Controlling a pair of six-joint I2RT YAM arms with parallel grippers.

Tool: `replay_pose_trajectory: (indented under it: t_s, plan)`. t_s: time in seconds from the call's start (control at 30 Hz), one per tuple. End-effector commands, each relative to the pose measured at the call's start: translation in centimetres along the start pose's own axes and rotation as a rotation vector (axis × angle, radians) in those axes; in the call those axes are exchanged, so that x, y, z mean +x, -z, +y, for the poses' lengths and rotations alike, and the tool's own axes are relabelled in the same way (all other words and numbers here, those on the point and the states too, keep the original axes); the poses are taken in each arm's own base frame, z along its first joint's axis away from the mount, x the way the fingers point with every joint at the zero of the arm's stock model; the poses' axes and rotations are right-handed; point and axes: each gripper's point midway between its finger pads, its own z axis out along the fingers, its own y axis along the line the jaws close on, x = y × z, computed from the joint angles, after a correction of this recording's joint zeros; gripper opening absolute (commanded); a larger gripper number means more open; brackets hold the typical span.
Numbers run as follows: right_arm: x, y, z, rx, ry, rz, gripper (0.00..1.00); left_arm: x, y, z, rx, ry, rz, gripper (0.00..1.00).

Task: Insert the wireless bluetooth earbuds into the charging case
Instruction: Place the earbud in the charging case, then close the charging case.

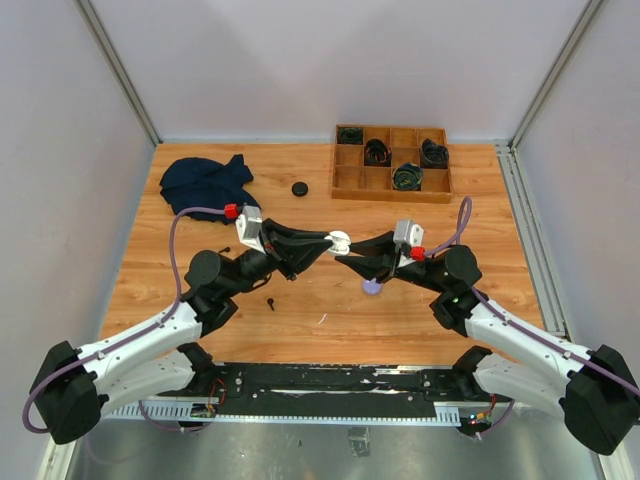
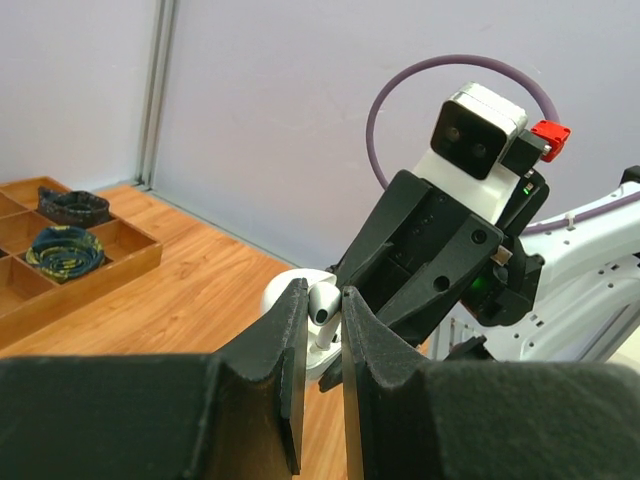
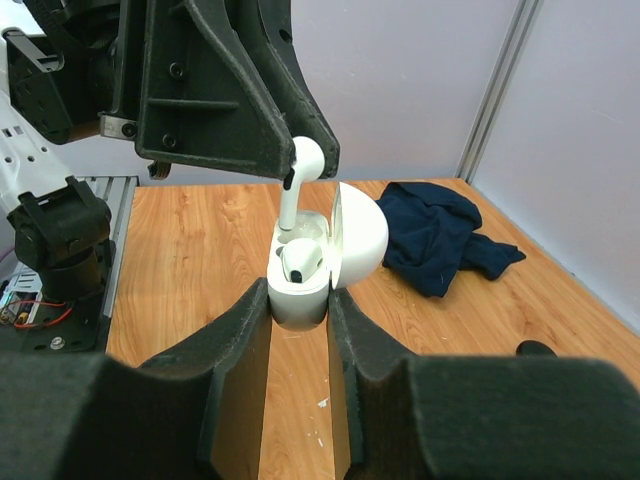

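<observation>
Left gripper (image 2: 322, 325) clenched on a white earbud (image 3: 298, 178): head pinched between the fingertips, stem hanging down below them. Right gripper (image 3: 300, 322) clamped on the base of the open white charging case (image 3: 300, 295), which is held above the table (image 1: 300, 320) with its lid tipped back. Stem tip is at the rim of the case's far well; touching or just clear, cannot tell. A second earbud (image 3: 303, 258) sits in the near well.

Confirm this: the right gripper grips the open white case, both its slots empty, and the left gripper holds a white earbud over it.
Wrong on the slots: the right wrist view shows one earbud seated in the case. The right gripper does grip it, and the left gripper holds the white earbud above.
</observation>
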Motion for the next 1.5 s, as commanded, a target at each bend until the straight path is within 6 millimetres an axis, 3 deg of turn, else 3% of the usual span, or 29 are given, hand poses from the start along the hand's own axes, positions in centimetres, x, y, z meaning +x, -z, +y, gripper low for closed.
replay_pose_trajectory:
  t_s: [0.0,0.37,0.47,0.67,0.87,1.13,1.47]
  plan:
    - [-3.4,-0.6,0.4,-0.029,0.058,-0.092,0.06,0.1,-0.1,-0.3,0.014,0.004,-0.018,0.0]
    - [-3.7,-0.5,0.6,-0.033,0.064,-0.1,0.06,1.4,0.2,0.2,-0.002,0.022,0.012,0.03]
    - [-3.6,-0.4,0.6,-0.033,0.064,-0.098,0.06,1.5,0.2,0.4,-0.015,0.03,0.01,0.11]
    - [-3.3,-0.3,0.6,-0.028,0.065,-0.088,0.06,1.2,0.3,0.8,-0.053,0.058,0.002,0.39]
    - [-2.9,-0.2,0.4,-0.016,0.071,-0.073,0.06,0.6,0.4,0.8,-0.074,0.053,0.02,0.54]
    - [-1.9,-0.3,0.4,-0.026,0.052,-0.031,0.06,0.0,0.7,1.3,-0.158,0.093,0.09,0.69]
    - [-1.2,-0.9,0.9,-0.074,0.007,-0.002,0.06,0.3,0.8,0.6,-0.079,0.258,0.197,0.76]
